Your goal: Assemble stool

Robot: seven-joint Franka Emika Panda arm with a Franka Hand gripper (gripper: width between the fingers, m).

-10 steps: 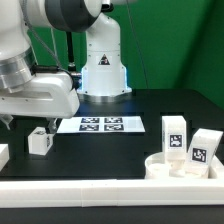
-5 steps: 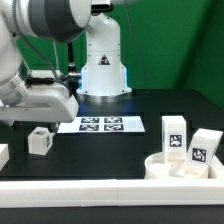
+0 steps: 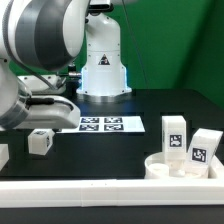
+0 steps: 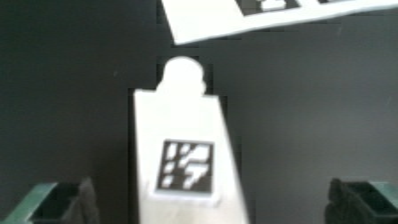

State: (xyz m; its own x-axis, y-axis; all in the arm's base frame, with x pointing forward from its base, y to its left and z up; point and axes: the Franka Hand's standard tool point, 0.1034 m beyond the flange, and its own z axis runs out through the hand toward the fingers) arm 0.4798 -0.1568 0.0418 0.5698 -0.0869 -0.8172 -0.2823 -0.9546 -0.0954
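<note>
Black table (image 3: 120,155) (one stool leg (image 4: 178,150) lying), green backdrop (image 3: 175,40)

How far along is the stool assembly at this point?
Done: nothing joined that I can see; the seat disc and two upright legs look loose. In hand: nothing, open fingers flank a lying leg. Left: grasp it, fit all legs.

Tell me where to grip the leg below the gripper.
Take the leg across its two long straight sides, near the tag, from above. It lies flat, tag up, the open gripper straddling it; skip the rounded peg end.
</note>
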